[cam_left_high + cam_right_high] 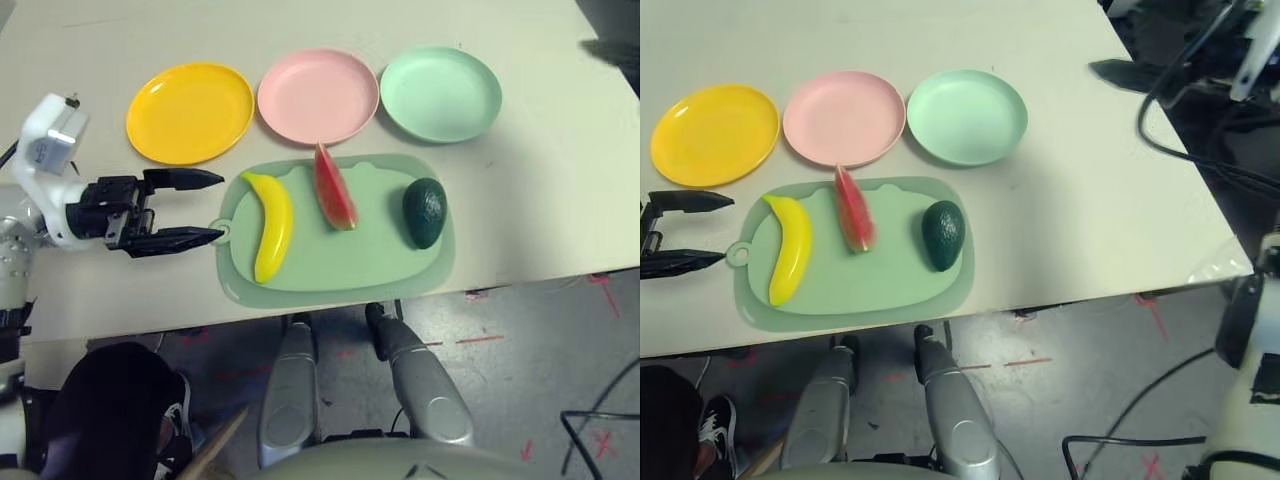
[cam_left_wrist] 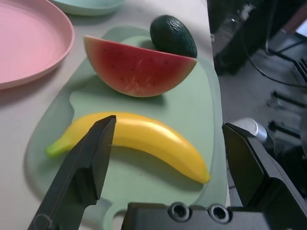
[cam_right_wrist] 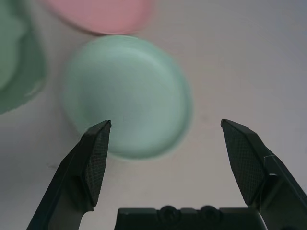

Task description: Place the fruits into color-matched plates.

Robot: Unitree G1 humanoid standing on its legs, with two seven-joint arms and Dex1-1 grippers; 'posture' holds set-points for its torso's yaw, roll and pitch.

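Three toy fruits lie on the pale green cutting mat [image 1: 340, 270], and none sits in a plate yet. The banana [image 1: 271, 225] is at the end of the mat with the tab hole, the watermelon wedge [image 1: 334, 190] in the middle, the avocado [image 1: 425, 211] at the far end. Beyond the mat stand the yellow plate [image 1: 190, 112], the pink plate [image 1: 318, 96] and the mint green plate [image 1: 441, 93], all empty.

The left gripper [image 1: 195, 208] hovers just beside the mat's tab end, clear of it, its two black fingers spread wide with nothing between them. It points roughly level and across the table toward the banana, which is the fruit nearest it. The banana's long axis runs from the mat's plate-side edge to its near edge, so it lies crosswise to the line the gripper points along; in the left wrist view the banana [image 2: 139, 141] stretches right across the gap between the fingers. I judge that the jaws would have to turn, or come down from above, to close across its narrow width instead of its length. The yellow plate is just beyond the mat on that same side, so the carry looks short.

The right gripper [image 3: 165, 143] hangs above the table near the mint green plate, its fingers also wide apart and empty. Of the two arms, the left looks better placed for the banana.
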